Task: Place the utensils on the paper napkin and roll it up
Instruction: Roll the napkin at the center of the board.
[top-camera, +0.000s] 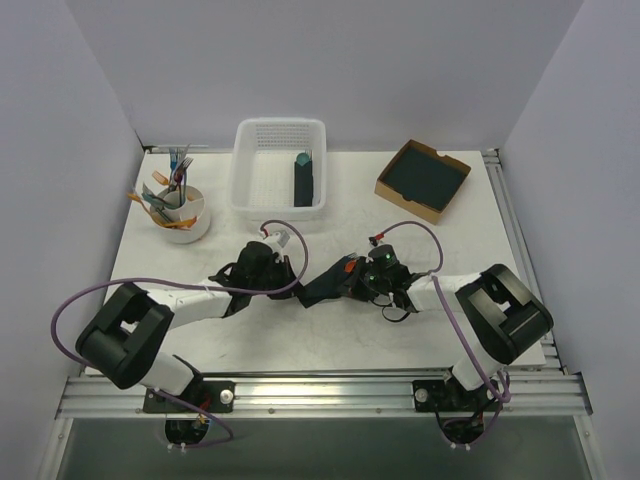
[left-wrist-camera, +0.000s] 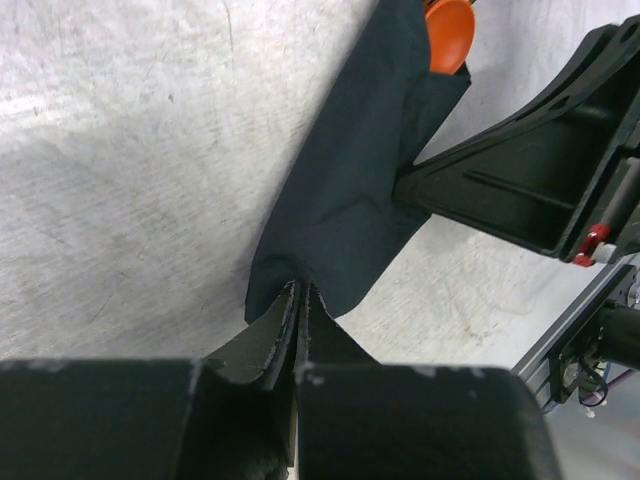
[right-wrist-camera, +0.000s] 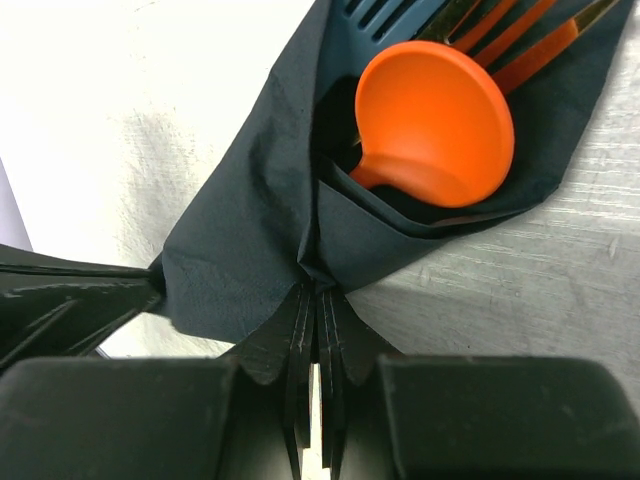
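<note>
Your two arms (top-camera: 190, 298) have white links, black joints, looping purple cables (top-camera: 56, 325); the left claw (left-wrist-camera: 300, 290) and right claw (right-wrist-camera: 318, 290) are black.

Handles of utensils (right-wrist-camera: 440, 125) hidden inside paper napkin (right-wrist-camera: 240, 250) fold. Fork tines (right-wrist-camera: 535, 48) cut off by top edge, right wrist view. Spoon bowl (left-wrist-camera: 449, 32) likewise, left wrist view.

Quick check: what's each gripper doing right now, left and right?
Left gripper: closed, pinching an edge of the paper napkin.
Right gripper: closed, pinching the paper napkin too.
</note>
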